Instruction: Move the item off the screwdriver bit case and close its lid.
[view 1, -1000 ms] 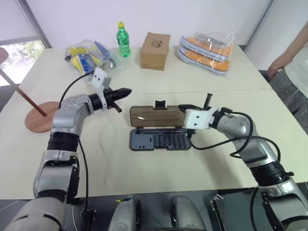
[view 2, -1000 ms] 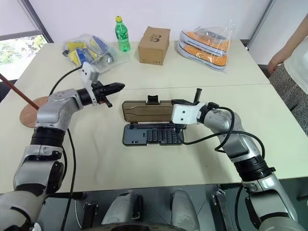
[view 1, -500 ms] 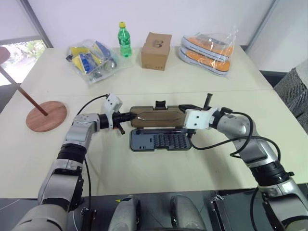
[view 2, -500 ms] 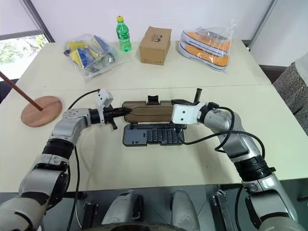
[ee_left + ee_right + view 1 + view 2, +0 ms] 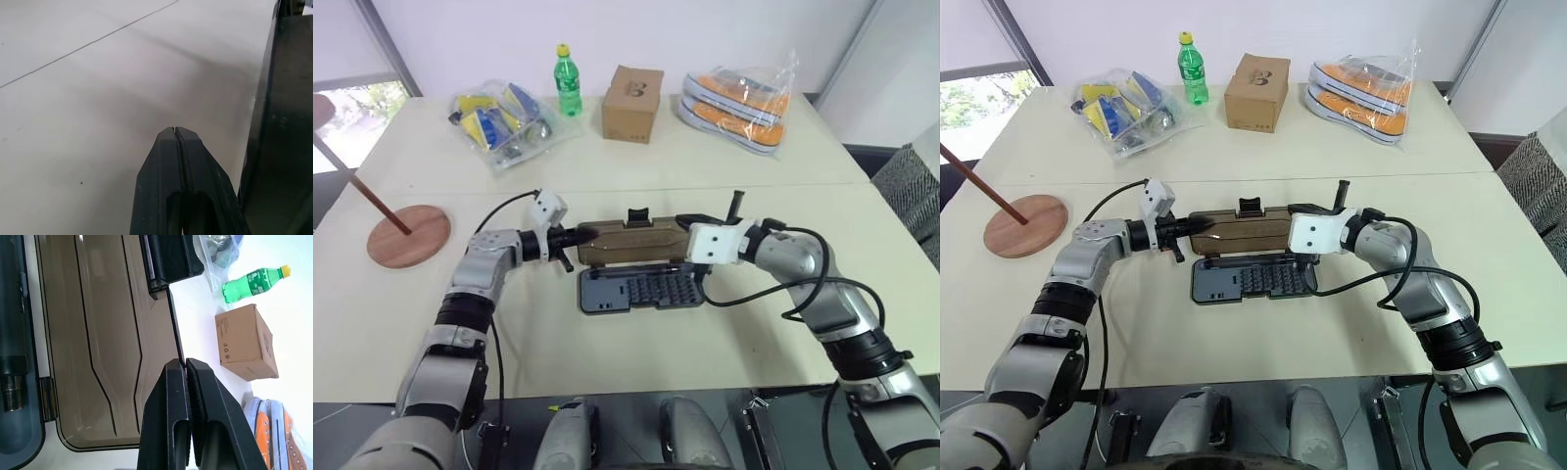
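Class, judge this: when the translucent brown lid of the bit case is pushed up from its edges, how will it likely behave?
The lid looks like thin, flat plastic, so probably light and fairly stiff. Joined along one long edge to the grey case, it should swing rather than slide. Its smooth surface may let the shut left gripper slip.

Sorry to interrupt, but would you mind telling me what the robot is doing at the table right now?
It is closing a screwdriver bit case. The wooden stand already sits off to the robot's left, away from the case. The smoky-brown lid lies open behind the grey tray. The left gripper, fingers shut, is at the lid's left end, and the right gripper, also shut, is at its right end. The lid is not yet folded over.
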Robot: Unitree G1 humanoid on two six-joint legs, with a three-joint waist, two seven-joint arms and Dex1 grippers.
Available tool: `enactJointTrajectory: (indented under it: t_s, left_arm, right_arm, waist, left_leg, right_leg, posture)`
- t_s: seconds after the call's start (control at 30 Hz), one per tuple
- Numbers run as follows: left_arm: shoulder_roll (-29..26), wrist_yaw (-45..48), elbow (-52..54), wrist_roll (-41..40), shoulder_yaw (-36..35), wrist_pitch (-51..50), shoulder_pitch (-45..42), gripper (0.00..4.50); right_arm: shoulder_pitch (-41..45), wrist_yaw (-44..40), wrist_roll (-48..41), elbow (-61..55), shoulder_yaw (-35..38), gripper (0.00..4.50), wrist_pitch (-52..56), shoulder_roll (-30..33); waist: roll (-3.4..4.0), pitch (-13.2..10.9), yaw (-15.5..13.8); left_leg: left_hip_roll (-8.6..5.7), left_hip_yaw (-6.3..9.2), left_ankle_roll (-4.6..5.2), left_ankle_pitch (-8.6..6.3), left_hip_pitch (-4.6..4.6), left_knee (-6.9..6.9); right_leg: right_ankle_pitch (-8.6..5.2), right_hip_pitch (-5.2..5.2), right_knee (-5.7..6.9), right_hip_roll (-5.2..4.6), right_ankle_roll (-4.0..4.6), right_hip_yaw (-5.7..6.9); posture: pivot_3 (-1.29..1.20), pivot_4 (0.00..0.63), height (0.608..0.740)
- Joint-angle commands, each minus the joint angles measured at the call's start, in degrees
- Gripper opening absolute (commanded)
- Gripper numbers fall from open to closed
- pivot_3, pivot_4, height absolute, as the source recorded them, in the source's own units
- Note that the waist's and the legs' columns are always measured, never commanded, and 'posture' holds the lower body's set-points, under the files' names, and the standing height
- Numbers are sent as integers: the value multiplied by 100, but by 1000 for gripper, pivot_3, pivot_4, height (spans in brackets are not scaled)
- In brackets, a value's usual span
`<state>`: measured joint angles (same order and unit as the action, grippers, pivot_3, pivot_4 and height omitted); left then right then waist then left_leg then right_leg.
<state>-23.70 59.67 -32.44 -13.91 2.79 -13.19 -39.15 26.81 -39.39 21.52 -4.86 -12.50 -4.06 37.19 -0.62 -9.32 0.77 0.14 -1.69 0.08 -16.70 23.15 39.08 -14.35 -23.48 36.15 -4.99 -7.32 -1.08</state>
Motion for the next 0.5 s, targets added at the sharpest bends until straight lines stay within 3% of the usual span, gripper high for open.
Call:
enactJointTrajectory:
  t_s: [0.03,0.1,0.3,0.5]
  left_arm:
    - [-4,23,224,-57,-83,51,-117,0]
    - [0,26,205,-48,-82,65,-126,0]
    - [8,27,163,-23,-72,116,-160,0]
    - [-4,55,227,-22,-58,140,-144,0]
  right_arm:
    - [-53,-51,-69,-243,36,621,22,16]
    - [-43,-55,-65,-223,44,1406,21,15]
    - [-9,-189,-103,-210,81,4464,136,74]
    - [-23,-1040,-813,-870,566,4464,1439,396]
  waist:
    - [0,0,0]
    - [0,0,0]
    - [0,0,0]
    - [0,-1,-13]
  left_leg:
    - [0,0,0,0,0,0]
    - [0,0,0,0,0,0]
    - [0,0,0,0,1,1]
    - [-1,1,0,0,4,2]
  right_leg:
    - [0,0,0,0,0,0]
    - [0,0,0,0,0,0]
    - [0,-1,0,0,0,0]
    - [0,-2,0,-1,0,1]
  posture:
    - [0,150,740]
    - [0,150,740]
    - [0,150,740]
    - [0,150,740]
